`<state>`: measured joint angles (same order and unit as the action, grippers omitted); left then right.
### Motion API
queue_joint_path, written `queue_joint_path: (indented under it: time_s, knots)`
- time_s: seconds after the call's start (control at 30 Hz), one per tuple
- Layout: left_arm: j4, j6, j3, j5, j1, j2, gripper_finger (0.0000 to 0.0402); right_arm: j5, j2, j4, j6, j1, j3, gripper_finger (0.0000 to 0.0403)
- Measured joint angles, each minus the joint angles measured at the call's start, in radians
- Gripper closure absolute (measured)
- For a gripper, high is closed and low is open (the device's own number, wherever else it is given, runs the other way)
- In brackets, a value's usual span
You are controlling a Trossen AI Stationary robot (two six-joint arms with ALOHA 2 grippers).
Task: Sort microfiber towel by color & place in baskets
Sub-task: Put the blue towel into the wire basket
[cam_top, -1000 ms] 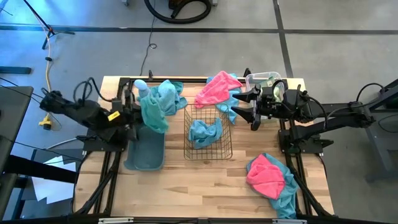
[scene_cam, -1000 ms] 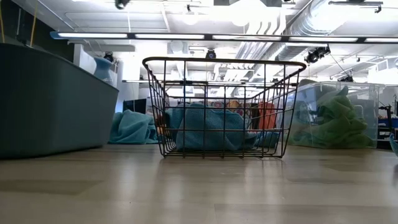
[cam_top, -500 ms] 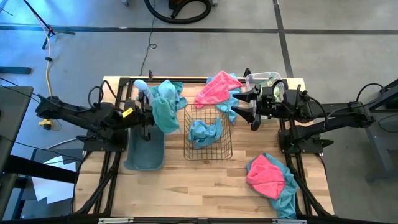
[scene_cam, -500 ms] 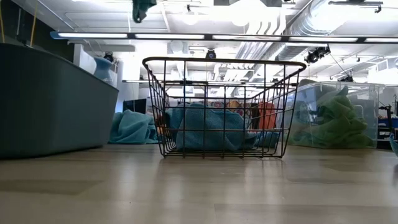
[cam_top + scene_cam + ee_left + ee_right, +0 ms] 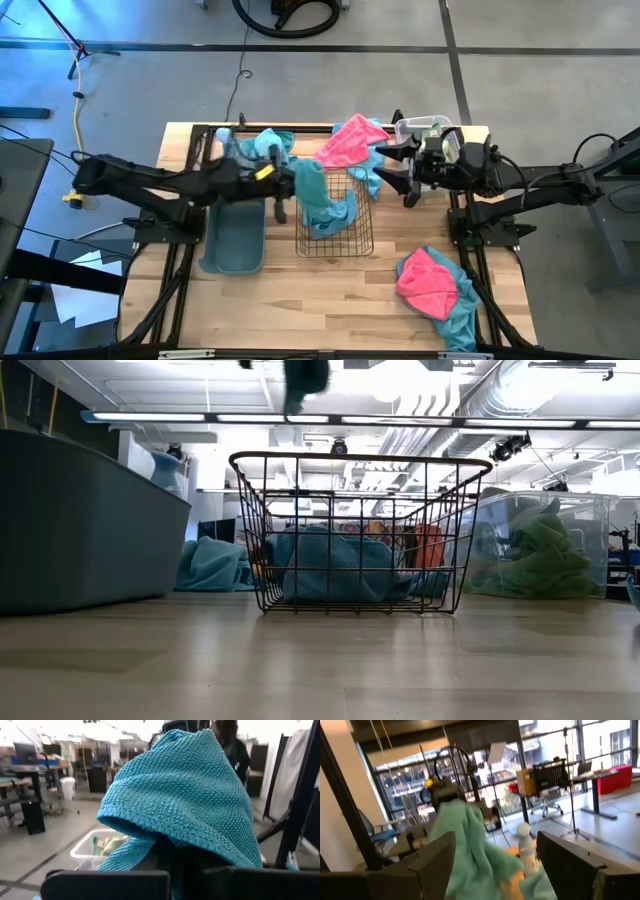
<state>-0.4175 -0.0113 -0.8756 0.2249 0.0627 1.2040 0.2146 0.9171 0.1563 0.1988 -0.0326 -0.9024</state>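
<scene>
Teal towel (image 5: 312, 190) hangs from our left end effector (image 5: 288, 181), clamped on it at the wire mesh basket's (image 5: 335, 245) left rim, while our right end effector (image 5: 403, 172) waits wide; released now, it could drape outside

A grey concrete floor (image 5: 330, 80) with dark seams surrounds the wooden table (image 5: 330, 300). Overhead run strip lights (image 5: 300, 418) and white ducts (image 5: 440, 410). Large windows (image 5: 555, 745) and desks (image 5: 615, 772) fill the room beyond.
</scene>
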Motion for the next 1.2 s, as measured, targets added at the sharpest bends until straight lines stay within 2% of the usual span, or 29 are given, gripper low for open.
queue_joint_path:
  time_s: [0.2, 0.53, 0.9, 1.2]
  knots:
    - [0.203, -0.046, -0.169, -0.080, -0.035, 0.145, 0.0401, 0.000, 0.000, 0.072, -0.028, 0.000, 0.000, 0.0126]
    - [0.525, -0.098, -0.389, -0.085, -0.067, 0.345, 0.0401, 0.000, -0.003, 0.105, -0.043, 0.000, 0.000, 0.0126]
    - [0.640, -0.097, -0.453, -0.081, -0.070, 0.565, 0.0396, 0.000, -0.003, 0.094, -0.043, 0.000, 0.000, 0.0126]
    - [0.666, -0.096, -0.453, -0.085, -0.053, 0.667, 0.0372, 0.000, -0.003, 0.061, -0.043, 0.000, 0.000, 0.0126]
